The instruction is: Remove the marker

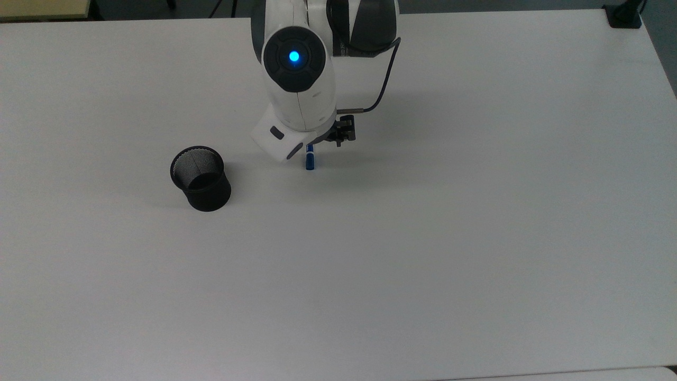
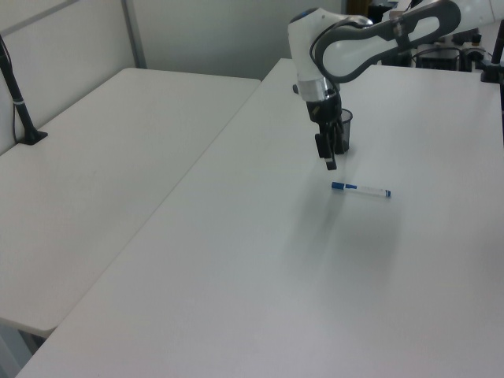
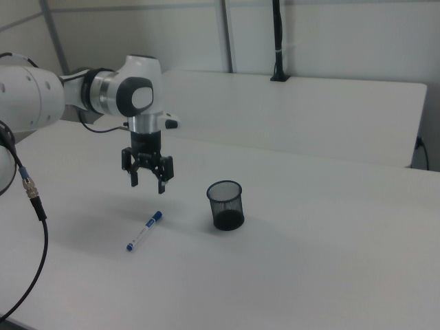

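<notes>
You see black mesh cup (image 3: 225, 205) upright, round, nothing visible inside. Marker (image 3: 144, 230) flat on smooth white table (image 3: 309, 268), at cup's 9 o'clock in right view. Gripper (image 3: 147, 180) above, fingers spread wide, empty.

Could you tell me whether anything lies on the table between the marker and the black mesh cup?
Nothing does: in the right view, only bare white table separates the marker from the mesh cup.
</notes>
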You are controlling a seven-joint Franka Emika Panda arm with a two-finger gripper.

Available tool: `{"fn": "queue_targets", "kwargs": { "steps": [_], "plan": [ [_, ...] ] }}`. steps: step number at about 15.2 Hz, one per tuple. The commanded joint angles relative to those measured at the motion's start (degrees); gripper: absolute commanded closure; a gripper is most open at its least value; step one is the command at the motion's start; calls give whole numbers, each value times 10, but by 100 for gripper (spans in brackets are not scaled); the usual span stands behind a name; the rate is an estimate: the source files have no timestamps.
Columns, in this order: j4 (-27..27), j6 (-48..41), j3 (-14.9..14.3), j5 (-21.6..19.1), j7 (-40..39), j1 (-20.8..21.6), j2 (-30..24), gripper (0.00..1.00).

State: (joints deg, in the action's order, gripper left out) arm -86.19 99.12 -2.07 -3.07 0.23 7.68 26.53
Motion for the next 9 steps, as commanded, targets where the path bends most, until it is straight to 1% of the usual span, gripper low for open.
{"fn": "queue_targets", "kwargs": {
  "steps": [1, 3, 6, 9],
  "plan": [
    [-9, -9, -13, 18, 13, -2, -68, 0],
    [-10, -14, -15, 18, 13, -18, -97, 0],
    [-9, -65, -15, 19, 2, -45, -135, 0],
    [-8, -88, -15, 14, -43, -78, -159, 0]
  ]
}}
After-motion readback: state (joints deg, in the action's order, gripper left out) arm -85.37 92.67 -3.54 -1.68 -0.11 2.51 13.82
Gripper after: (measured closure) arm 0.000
